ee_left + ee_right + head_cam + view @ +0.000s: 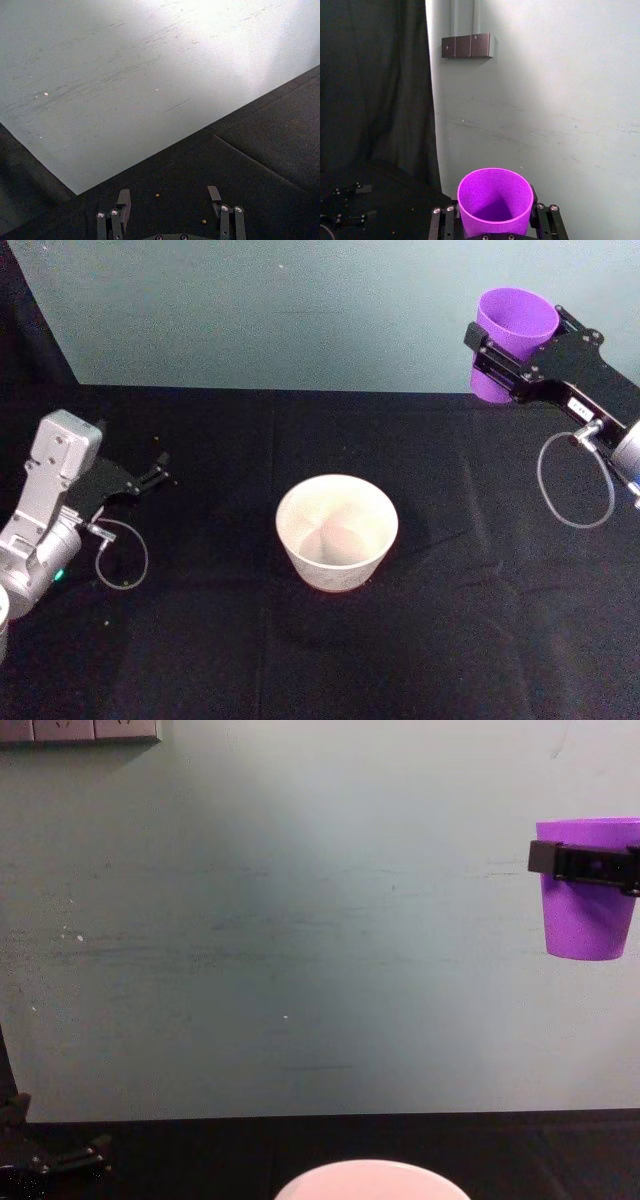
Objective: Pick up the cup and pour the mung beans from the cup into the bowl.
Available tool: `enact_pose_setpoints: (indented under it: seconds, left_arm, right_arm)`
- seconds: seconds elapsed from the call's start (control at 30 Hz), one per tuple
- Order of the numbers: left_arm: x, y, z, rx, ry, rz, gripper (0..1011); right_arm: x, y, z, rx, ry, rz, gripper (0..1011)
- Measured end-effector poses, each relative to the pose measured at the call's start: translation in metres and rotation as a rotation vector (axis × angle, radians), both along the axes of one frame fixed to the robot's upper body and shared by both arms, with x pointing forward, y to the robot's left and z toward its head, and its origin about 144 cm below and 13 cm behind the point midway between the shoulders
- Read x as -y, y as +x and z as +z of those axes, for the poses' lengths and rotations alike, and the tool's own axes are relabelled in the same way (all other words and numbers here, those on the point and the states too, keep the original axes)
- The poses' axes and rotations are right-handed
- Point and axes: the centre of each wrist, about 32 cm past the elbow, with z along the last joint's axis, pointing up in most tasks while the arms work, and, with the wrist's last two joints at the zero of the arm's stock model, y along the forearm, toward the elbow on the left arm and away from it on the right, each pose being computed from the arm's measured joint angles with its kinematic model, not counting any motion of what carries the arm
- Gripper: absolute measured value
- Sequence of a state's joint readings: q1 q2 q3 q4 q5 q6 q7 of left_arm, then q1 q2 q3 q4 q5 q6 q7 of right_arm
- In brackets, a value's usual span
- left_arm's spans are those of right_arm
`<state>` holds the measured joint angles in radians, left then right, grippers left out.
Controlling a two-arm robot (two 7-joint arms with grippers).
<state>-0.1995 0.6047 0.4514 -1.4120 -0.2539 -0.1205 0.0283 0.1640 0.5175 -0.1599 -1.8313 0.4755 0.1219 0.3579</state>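
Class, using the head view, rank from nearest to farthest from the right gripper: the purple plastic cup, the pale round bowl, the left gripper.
1. The purple plastic cup, held in the right gripper, raised at right.
2. The pale round bowl, table centre.
3. The left gripper, far left.

Head view: high, tilted forward and down. Takes in the black tablecloth (pixel 200 640), bowl (pixel 337 530) at centre, foot of the wall (pixel 300 310) along the top.

Chest view: low, level, square to the wall; the bowl rim cuts its bottom edge.

These 2 share the bowl and the raised cup (pixel 512 340) at right.

Left wrist view: close over the left gripper (pixel 169 192), looking along the cloth to the wall.

Right wrist view: tight behind the cup, facing the wall. Its socket strip (pixel 467 45) also sits in the chest view's top left corner.
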Motion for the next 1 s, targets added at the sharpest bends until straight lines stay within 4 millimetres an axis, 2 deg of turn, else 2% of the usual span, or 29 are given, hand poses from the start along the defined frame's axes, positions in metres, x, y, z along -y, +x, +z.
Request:
enact_pose_setpoints:
  seconds: [1.0]
  left_arm:
    - [0.0,0.0,0.0,0.0,0.0,0.0,1000]
  right_arm:
    - [0.0,0.0001,-0.0003,0.0,0.0,0.0,743]
